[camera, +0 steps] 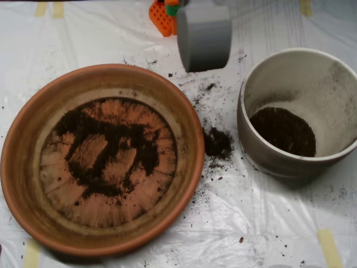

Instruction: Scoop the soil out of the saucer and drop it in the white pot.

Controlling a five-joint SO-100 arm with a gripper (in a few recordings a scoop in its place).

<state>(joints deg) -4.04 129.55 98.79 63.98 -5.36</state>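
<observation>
A: Start at the near edge. What's there?

B: The saucer (22, 167) fills the lower left. A thin layer of soil (120, 146) is smeared across its ridged floor, thickest toward the top and centre, with bare orange patches showing through. Much of it looks already taken, I'd judge.

A: And beside it?

B: A small spilled clump (217, 143) lies on the tabletop (234, 223) between the saucer and the white pot (262, 153). The pot stands right of the saucer, with a dark heap of soil on its floor. Loose grains are scattered across the plastic sheet around both.

A: Where's the claw?

B: Farthest back, at the top: the claw (204, 40) hangs above the gap, well clear of both vessels. Its shells are closed; I can't tell from above if it carries anything.

A: So which way for the next scoop?

B: The remaining soil lies down and to the left of the claw; the pot lies down and to the right.
</observation>
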